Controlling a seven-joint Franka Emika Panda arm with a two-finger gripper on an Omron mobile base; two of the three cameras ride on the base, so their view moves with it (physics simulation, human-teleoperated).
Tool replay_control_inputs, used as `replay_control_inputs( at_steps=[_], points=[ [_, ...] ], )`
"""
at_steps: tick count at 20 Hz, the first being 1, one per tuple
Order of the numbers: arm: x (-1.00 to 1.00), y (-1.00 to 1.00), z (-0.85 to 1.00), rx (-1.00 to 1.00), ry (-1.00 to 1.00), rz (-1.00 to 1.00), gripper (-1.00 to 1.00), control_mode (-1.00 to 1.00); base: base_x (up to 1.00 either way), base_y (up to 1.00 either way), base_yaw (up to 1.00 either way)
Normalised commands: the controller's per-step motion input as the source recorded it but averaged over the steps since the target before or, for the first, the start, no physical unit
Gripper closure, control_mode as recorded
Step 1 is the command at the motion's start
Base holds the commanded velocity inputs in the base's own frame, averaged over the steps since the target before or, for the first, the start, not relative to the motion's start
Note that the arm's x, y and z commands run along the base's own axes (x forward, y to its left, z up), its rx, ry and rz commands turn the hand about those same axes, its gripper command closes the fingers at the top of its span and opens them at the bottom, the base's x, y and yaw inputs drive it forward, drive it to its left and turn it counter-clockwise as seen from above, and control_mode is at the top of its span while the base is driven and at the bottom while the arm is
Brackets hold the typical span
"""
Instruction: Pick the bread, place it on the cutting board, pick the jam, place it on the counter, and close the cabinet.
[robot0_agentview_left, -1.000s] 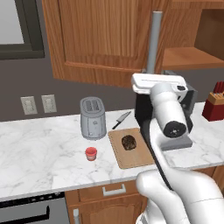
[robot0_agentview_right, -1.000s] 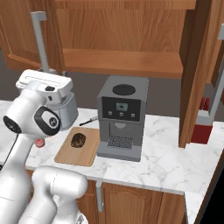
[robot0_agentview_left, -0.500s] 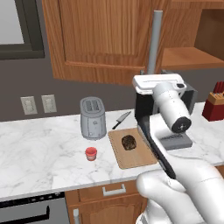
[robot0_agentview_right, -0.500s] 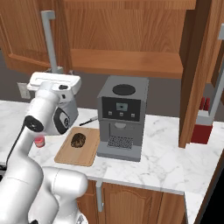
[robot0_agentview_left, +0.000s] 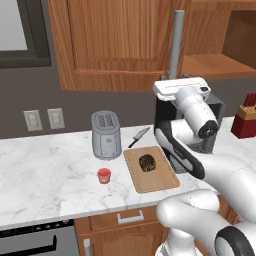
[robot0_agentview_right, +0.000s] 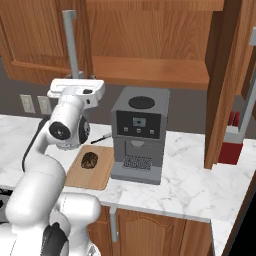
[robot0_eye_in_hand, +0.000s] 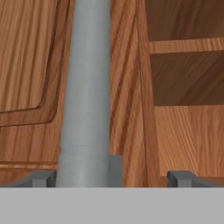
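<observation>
Hand raised to the cabinet (robot0_agentview_left: 115, 45) handle (robot0_eye_in_hand: 85, 96), bread and jam already set down.

Gripper (robot0_eye_in_hand: 111, 177) tips spread wide, one either side of the grey bar, nothing clamped between them; open shelf visible just beside the door edge. Bread (robot0_agentview_left: 146, 161) resting on the cutting board (robot0_agentview_left: 160, 180), near the coffee machine (robot0_agentview_right: 137, 135). Jam (robot0_agentview_left: 104, 175) standing on the counter (robot0_agentview_left: 45, 175), between toaster (robot0_agentview_left: 106, 135) and front edge, apart from the board.

grey bar handle (robot0_eye_in_hand: 85, 96) close ahead at left centre of the hand view, open cabinet shelf (robot0_eye_in_hand: 188, 46) clear at upper right, coffee machine (robot0_agentview_right: 139, 135) crowding the counter (robot0_agentview_right: 185, 182) below
</observation>
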Motion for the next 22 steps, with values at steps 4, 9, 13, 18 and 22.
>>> replay_control_inputs(
  at_steps=[4,9,13,18,22],
  points=[
    [0.67,0.00,0.00,0.00,0.00,0.00,-1.00,-1.00,0.00,0.00,0.00],
    [0.56,0.00,0.00,0.00,0.00,0.00,-1.00,-1.00,0.00,0.00,0.00],
    [0.43,0.00,0.00,0.00,0.00,0.00,-1.00,-1.00,0.00,0.00,0.00],
    [0.39,0.00,0.00,0.00,0.00,0.00,-1.00,-1.00,0.00,0.00,0.00],
    [0.35,0.00,0.00,0.00,0.00,0.00,-1.00,-1.00,0.00,0.00,0.00]
  ],
)
